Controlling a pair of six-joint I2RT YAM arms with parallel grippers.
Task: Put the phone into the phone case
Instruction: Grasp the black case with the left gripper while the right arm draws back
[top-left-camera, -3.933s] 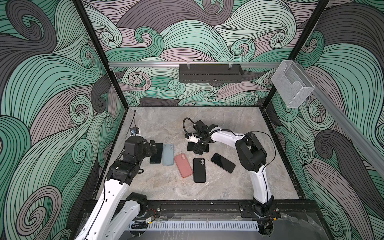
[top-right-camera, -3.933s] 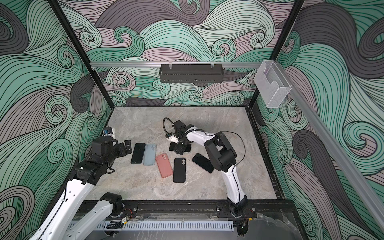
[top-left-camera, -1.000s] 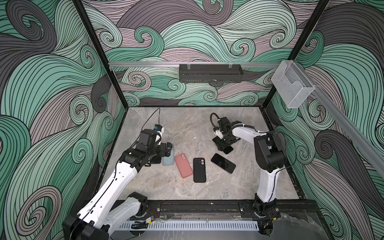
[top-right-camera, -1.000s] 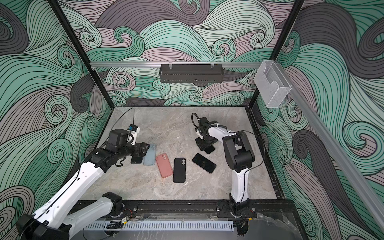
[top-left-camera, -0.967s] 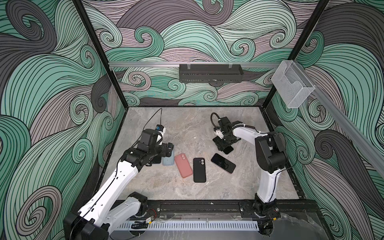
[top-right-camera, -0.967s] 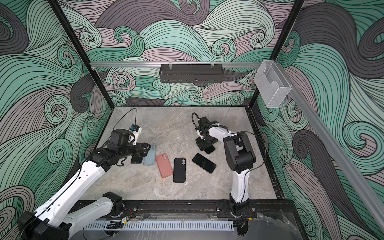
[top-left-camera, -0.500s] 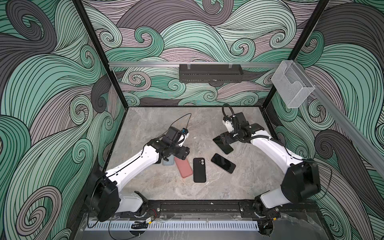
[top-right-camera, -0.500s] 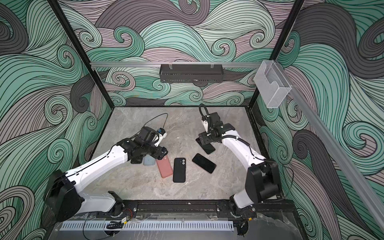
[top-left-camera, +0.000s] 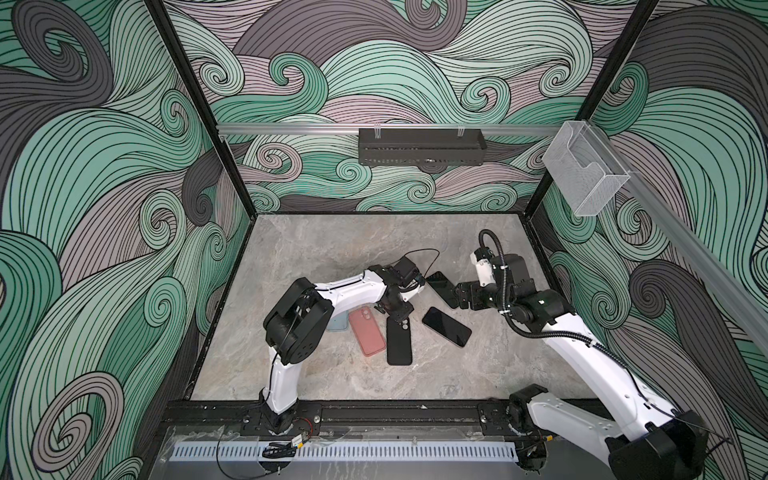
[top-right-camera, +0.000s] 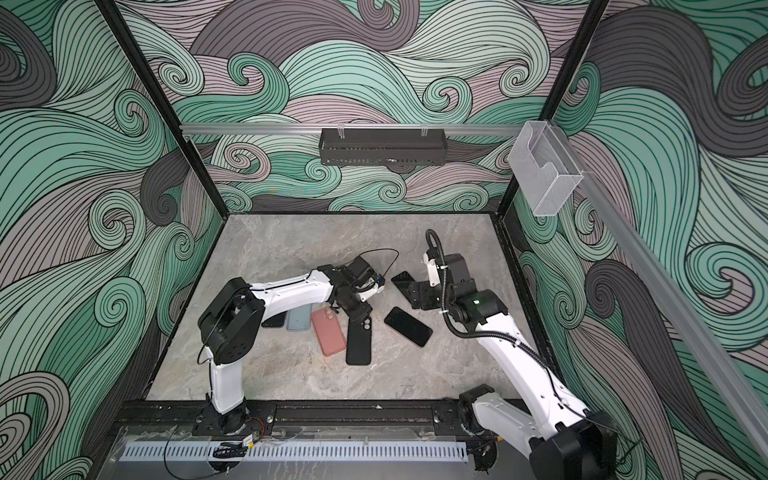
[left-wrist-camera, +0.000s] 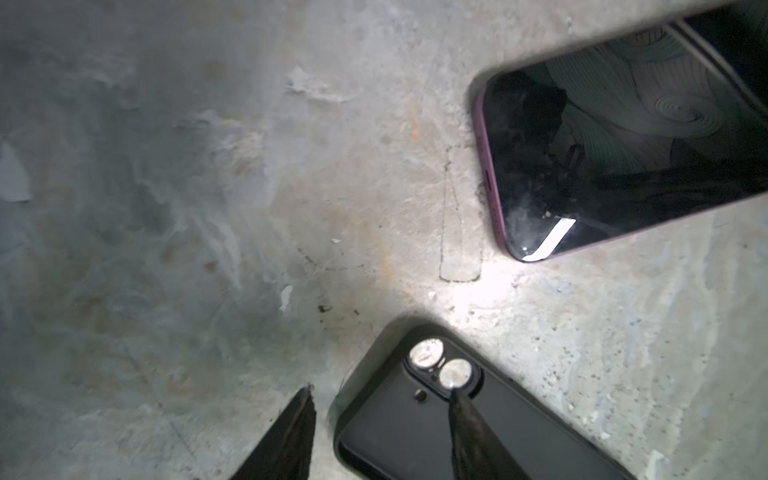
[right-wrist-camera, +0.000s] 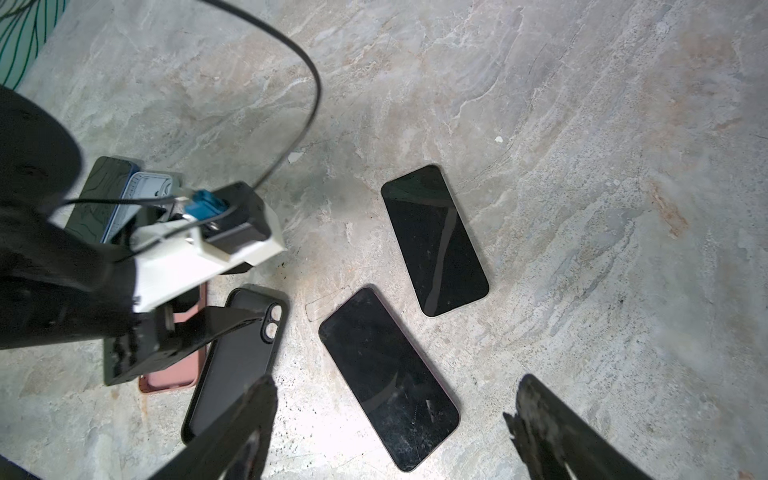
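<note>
1. Walls printed with swirling teal, grey and mauve waves are enclosing the space on three sides.
2. A grey marbled surface is lying below.
3. A silver rail is crossing the back wall, carrying a black slotted tray.
4. A silver-white wire-mesh holder is hanging at the right.

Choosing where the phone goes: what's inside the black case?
Nothing: the black case lies open and empty, with the table showing through its camera cut-out. The left gripper hides part of that end.
</note>
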